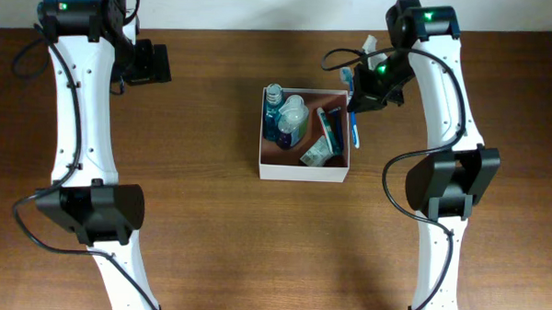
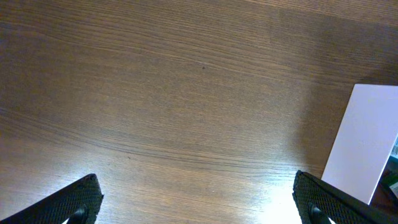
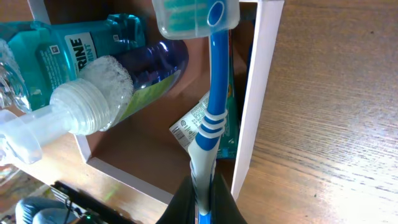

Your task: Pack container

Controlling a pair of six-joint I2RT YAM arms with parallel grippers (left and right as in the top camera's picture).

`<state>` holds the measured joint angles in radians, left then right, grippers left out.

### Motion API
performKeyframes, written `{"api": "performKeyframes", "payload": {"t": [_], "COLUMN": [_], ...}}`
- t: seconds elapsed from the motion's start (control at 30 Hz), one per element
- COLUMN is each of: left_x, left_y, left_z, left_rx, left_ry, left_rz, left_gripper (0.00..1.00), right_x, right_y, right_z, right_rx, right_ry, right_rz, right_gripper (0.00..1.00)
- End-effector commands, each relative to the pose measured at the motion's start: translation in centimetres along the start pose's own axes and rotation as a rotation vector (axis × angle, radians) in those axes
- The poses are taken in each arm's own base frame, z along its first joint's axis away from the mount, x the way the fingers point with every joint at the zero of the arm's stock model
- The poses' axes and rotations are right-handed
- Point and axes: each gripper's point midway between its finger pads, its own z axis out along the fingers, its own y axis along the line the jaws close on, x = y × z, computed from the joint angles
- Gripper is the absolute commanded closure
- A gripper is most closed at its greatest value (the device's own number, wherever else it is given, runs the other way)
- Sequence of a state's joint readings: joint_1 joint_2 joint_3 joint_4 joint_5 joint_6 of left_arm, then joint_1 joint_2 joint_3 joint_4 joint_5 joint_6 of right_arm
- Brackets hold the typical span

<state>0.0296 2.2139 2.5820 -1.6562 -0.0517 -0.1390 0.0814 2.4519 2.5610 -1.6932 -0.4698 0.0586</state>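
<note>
Wooden table [image 1: 208, 245] bears the container [image 1: 303, 170], at whose wall the right gripper [image 3: 200, 199] pinches a toothbrush [image 3: 211, 124] for packing; left gripper [image 2: 196, 208] gapes empty.

We see a white left arm [image 1: 75, 102] and a white right arm [image 1: 444, 87], each with black joint housings, looping black cables and green lights. The left end effector [image 2: 199, 204] has black, textured fingers [image 2: 78, 200].

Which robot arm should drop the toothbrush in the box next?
Right. The right gripper is shut on the toothbrush, over the edge of the container. The left gripper is open over the table, farther away.
</note>
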Motion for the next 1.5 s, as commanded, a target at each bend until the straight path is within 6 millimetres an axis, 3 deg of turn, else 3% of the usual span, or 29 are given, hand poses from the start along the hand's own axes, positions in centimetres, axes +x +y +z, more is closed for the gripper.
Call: {"api": "performKeyframes", "payload": {"t": [0.0,0.17,0.3,0.43,0.7,0.93,1.13,1.47], "left_x": [0.0,0.0,0.0,0.0,0.0,0.0,0.0,0.0], "left_y": [0.0,0.0,0.0,0.0,0.0,0.0,0.0,0.0], "left_z": [-0.9,-0.9,-0.9,-0.9,-0.9,-0.9,-0.9,-0.9], "left_rx": [0.01,0.009,0.01,0.01,0.01,0.009,0.01,0.01], "left_ry": [-0.019,-0.018,-0.019,-0.019,-0.019,-0.018,-0.019,-0.019], "left_rz": [-0.008,-0.008,-0.008,-0.008,-0.008,-0.008,-0.008,-0.008], "left_gripper": [0.01,0.0,0.01,0.01,0.01,0.01,0.01,0.01], "right_x": [0.7,2.1,3.5,3.2,2.5,2.2,2.0,1.8], "right_y": [2.7,4.7,7.6,5.4,5.9,6.7,7.1,5.4], "right_z": [-3.4,-5.8,-5.5,-5.2,-5.1,-3.7,-1.2,2.9], "right_rx": [-0.009,0.075,0.126,0.444,0.426,0.336,0.308,0.337], "right_ry": [-0.079,-0.149,-0.165,-0.305,-0.363,-0.365,-0.327,-0.284], "right_rz": [-0.025,0.0,-0.008,0.239,0.32,0.494,0.498,0.534], "right_gripper": [0.96,0.96,0.96,0.96,0.96,0.96,0.96,0.94]}}
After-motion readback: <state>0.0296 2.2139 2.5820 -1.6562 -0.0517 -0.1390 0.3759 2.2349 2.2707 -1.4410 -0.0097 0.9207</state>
